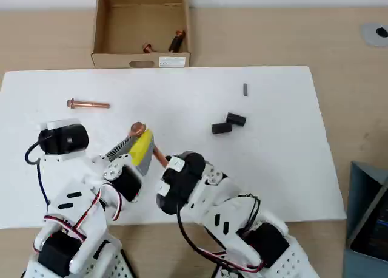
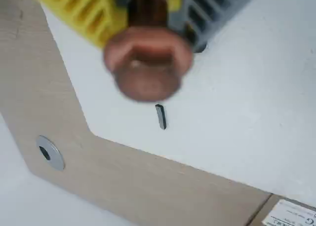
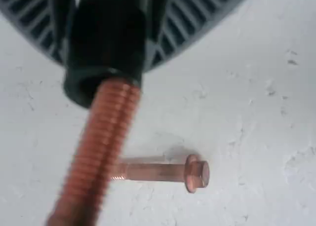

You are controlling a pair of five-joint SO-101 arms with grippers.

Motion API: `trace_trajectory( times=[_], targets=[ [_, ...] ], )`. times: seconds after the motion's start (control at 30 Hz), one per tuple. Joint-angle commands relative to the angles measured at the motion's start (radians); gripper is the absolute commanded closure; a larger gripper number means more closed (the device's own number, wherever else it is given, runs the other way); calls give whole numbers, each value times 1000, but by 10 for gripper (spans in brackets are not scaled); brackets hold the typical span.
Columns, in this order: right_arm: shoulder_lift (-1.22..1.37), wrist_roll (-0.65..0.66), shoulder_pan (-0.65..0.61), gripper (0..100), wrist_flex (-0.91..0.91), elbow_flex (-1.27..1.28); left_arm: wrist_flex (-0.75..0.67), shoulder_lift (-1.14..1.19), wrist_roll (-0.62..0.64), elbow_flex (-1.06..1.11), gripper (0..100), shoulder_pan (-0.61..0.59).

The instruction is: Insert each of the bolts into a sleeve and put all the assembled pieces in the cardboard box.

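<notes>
Faintly, box label [image 1: 172, 61] unreadable, left hand [image 1: 138, 137] gripping bolt [image 1: 137, 130]

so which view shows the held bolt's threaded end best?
Right wrist view: the bolt's threads reach the mouth of the black sleeve, close up. High view shows a short piece of shank beside the left gripper. Left wrist view shows its hex head.

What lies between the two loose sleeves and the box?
Nothing but bare mat between the sleeves and the box, seen in the high view.
</notes>
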Motion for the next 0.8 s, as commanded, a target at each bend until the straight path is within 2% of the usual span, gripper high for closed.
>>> trace_trajectory(
  times=[0.0, 0.63, 0.77],
  targets=[
    [-153, 9, -12, 989, -25, -79, -54, -8, -3, -57, 998, -60],
    [-153, 9, -13, 989, -31, -67, -69, -8, 15, 31, 998, -23],
    [-153, 9, -13, 989, -31, -65, -68, -8, 60, 51, 998, 37]
  ],
)
